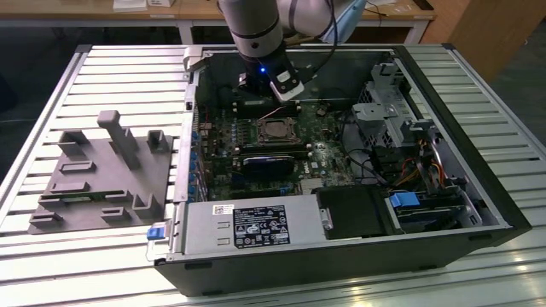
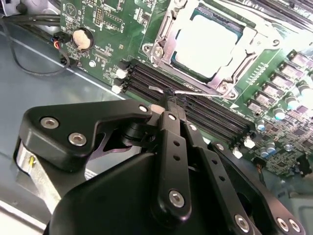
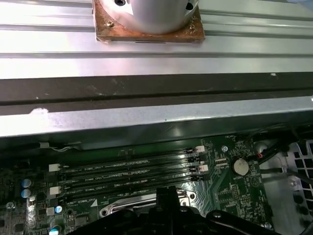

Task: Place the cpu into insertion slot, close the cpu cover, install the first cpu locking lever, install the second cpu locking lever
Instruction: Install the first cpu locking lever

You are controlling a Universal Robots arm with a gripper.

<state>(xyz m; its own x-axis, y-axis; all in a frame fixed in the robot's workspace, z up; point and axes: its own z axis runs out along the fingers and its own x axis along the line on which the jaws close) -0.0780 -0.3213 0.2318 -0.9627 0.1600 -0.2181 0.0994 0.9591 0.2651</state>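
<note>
gripper [image 2: 167, 102] fingers pinched narrow on thin lever [image 2: 193, 91], cpu [image 2: 208, 44] seated in slot [image 1: 275, 131] on green board [image 2: 112, 24], cover [image 2: 162, 49] down flat over it, open case [image 1: 341, 262] on slatted counter [image 1: 111, 64], grey fixture [image 1: 102, 173] beside case

A slatted metal table [image 1: 85, 268] stands before wooden desks [image 1: 196, 9] and a dark floor [image 1: 111, 35].

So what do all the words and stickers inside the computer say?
Big black label on the power supply: print too small to read.
Small white sticker above it: too small to read.
White lettering along the memory slots: too small to read.
White triangle mark on the green board: a sign, no words.
</note>
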